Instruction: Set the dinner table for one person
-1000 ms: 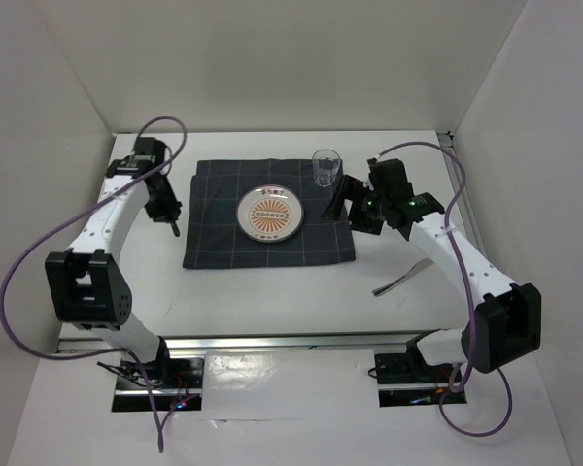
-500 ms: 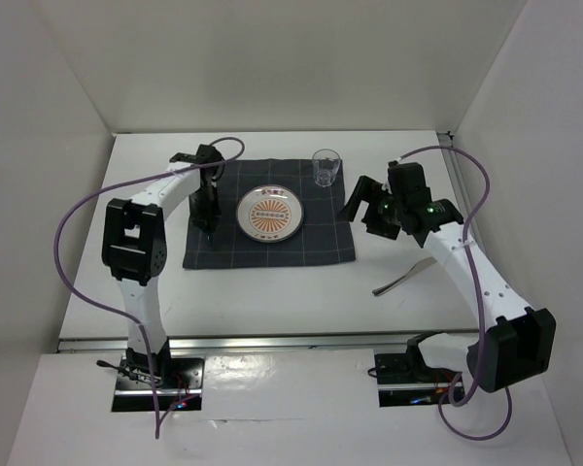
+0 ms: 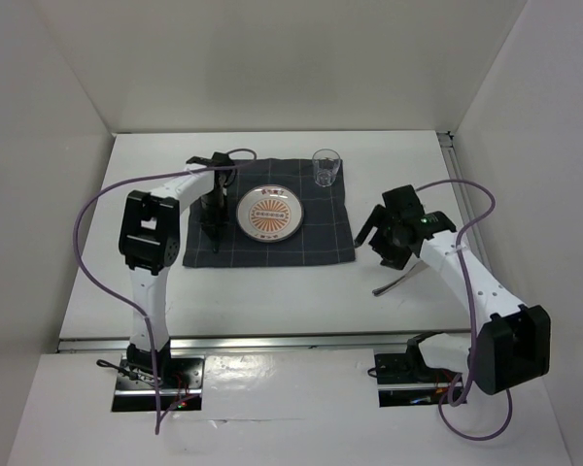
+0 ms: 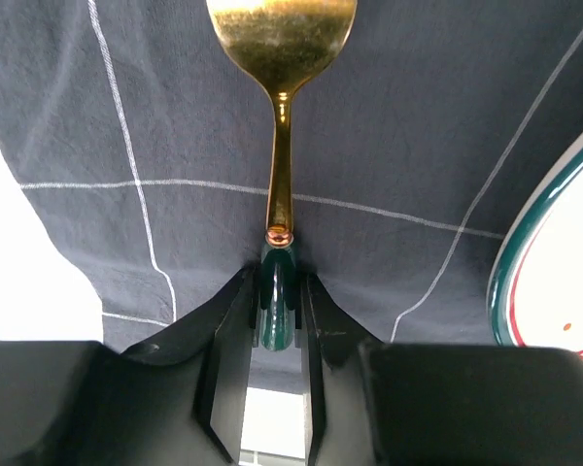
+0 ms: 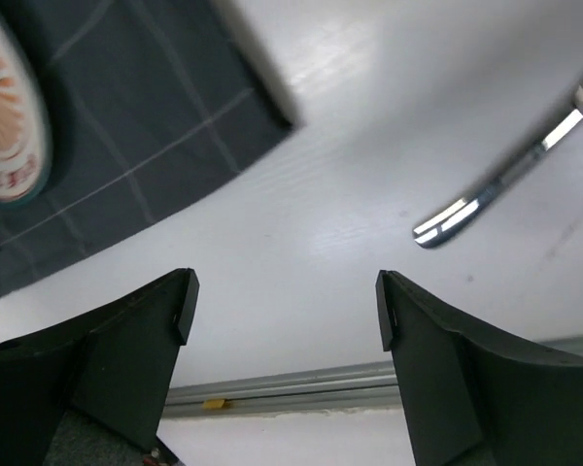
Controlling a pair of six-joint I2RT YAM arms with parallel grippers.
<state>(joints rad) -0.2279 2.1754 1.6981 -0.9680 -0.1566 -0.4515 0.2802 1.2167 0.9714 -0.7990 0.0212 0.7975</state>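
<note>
The white dinner table [image 3: 272, 291] carries a dark grey checked placemat [image 3: 311, 248] with a patterned plate [image 3: 269, 214] at its middle and a clear glass [image 3: 325, 167] at its far right corner. My left gripper [image 3: 212, 221] is over the placemat's left part, just left of the plate. In the left wrist view it [image 4: 275, 283] is shut on the green handle of a gold spoon [image 4: 280, 165], whose bowl points away, low over the cloth. My right gripper [image 3: 384, 243] is open and empty above the bare table, right of the placemat. A silver knife [image 3: 400, 279] lies just beyond it [image 5: 496, 184].
White walls enclose the table on three sides. A metal rail [image 5: 301, 388] runs along the near edge. The plate's green rim [image 4: 554, 243] is close to the right of the spoon. Purple cables loop off both arms.
My left arm has swung in from the table's left side onto the placemat beside the plate. My right gripper has moved from near the glass toward the near right, over the knife.
</note>
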